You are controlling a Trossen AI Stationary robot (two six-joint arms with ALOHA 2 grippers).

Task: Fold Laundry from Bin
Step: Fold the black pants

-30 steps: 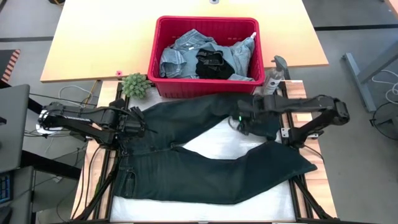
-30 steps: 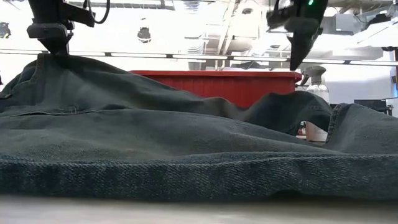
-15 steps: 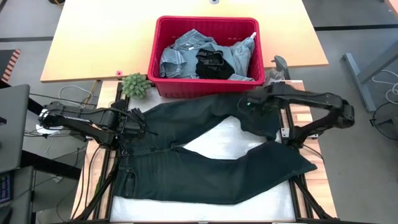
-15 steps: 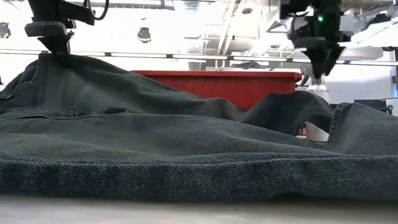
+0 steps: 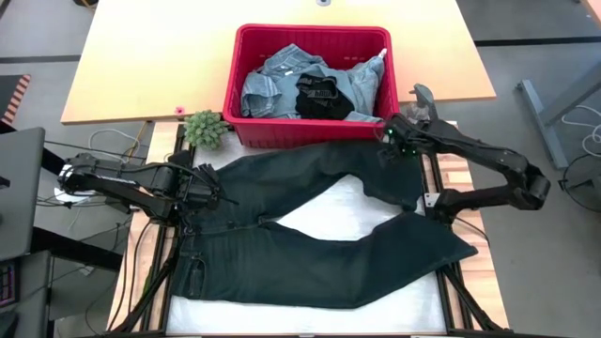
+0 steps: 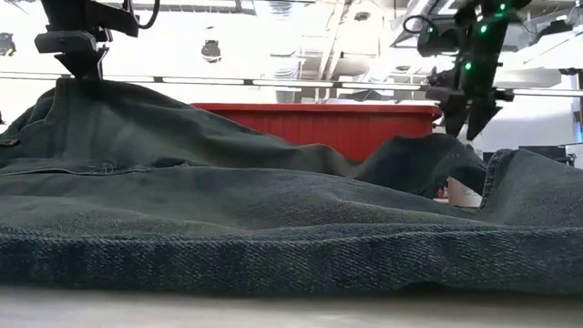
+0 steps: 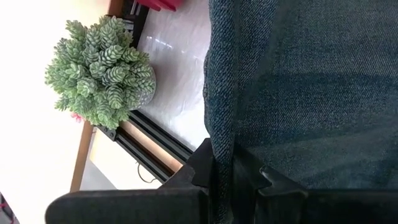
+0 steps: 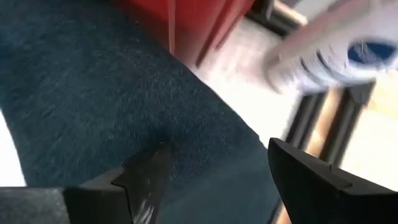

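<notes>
Jeans (image 5: 310, 235) of dark denim are spread flat across the worktop (image 5: 310, 314), the waistband at the left edge and the two legs splayed toward the right edge, the far leg running along the foot of the bin (image 5: 313, 83). The waistband edge is pinched between the pressed-together fingers of the left gripper (image 5: 214, 192), as is seen in the left wrist view, where the waistband (image 7: 221, 93) is clamped between the two dark pads (image 7: 273, 183). The right gripper (image 5: 387, 141) is held above the far leg, near the bin's right front corner, its fingers (image 8: 311, 174) spread wide with nothing between them; denim lies just below the tips, not touched.

The red bin is set against the worktop's far edge and is filled with light blue denim pieces (image 5: 272, 84) and a black garment (image 5: 319, 97). A small green plant (image 5: 204, 128) is placed at the bin's left front corner, and a white spray bottle (image 5: 413, 113) at its right side.

Beyond the worktop a pale wooden table (image 5: 141, 56) carries the bin; in the low view a bright ceiling and shelving are made out behind the red wall (image 6: 319, 123).
</notes>
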